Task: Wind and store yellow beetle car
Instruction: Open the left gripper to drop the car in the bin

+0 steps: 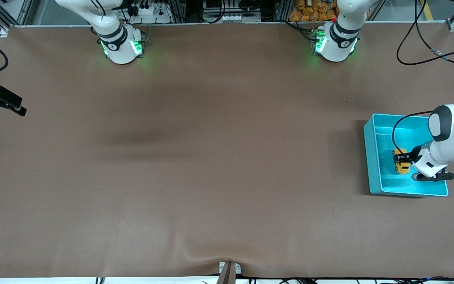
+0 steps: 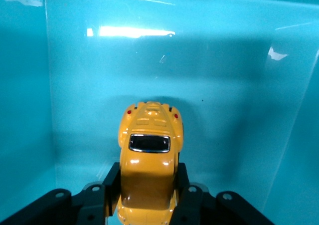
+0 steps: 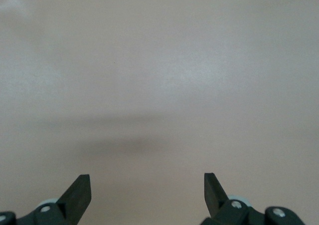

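One yellow beetle car (image 2: 148,175) in left pincer (image 2: 147,195), inside turquoise bin (image 1: 372,157).

Two robot arms stand at one brown table (image 1: 195,165). There is one yellow beetle car (image 1: 402,167) and one turquoise bin (image 1: 374,157) — the only toy and the only container in sight. Two grippers show: the left gripper (image 1: 401,159) and the right gripper (image 1: 6,103) — each with two fingers, four in all.
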